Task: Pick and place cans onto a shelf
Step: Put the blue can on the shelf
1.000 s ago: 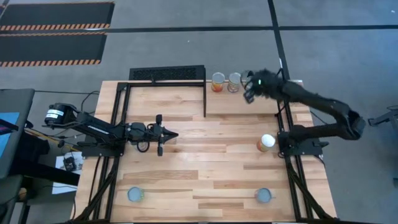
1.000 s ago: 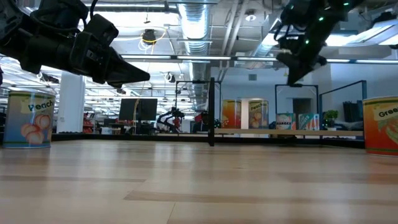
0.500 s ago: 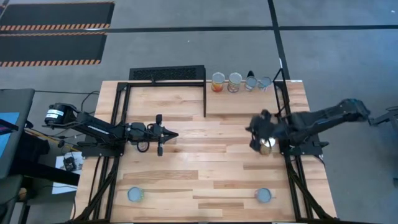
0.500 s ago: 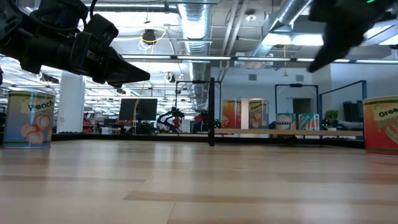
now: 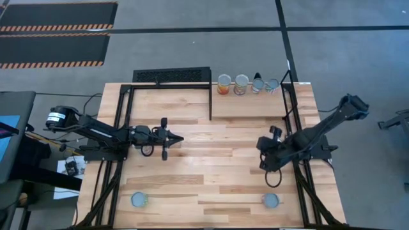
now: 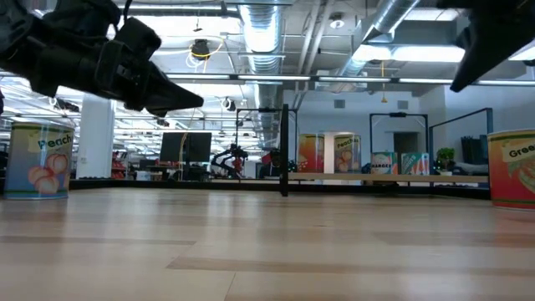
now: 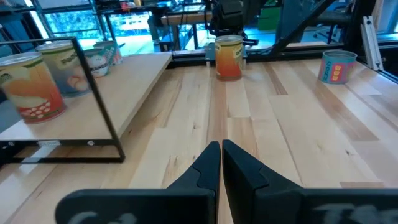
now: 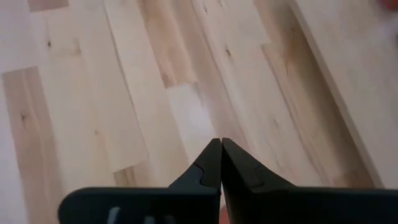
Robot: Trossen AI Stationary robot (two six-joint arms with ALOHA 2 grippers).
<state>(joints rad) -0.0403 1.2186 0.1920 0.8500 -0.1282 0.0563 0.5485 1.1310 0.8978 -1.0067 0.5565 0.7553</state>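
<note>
Several cans (image 5: 241, 84) stand in a row on the far edge of the light-wood shelf (image 5: 246, 105), which also shows in the left wrist view (image 7: 137, 81). One orange-labelled can (image 7: 228, 57) stands on the table at middle right. In the high view my right arm hides it. My right gripper (image 5: 263, 156) is shut and hangs above that can, pointing down at bare wood (image 8: 221, 152). Two more cans stand near the front edge, one at the left (image 5: 138, 200) and one at the right (image 5: 271, 200). My left gripper (image 5: 181, 138) is shut and empty over the table's middle left.
A black slatted grille (image 5: 171, 75) stands at the far edge, left of the shelf. Black metal frame bars run along the table's left side (image 5: 121, 128) and right side (image 5: 295, 172). Bare wood lies between the two arms.
My right gripper has left the far right end of the shelf, where two more cans now show, and swung toward the table's near edge. It has come over the orange-labelled can at middle right and now hides it from above. That can has not moved.
</note>
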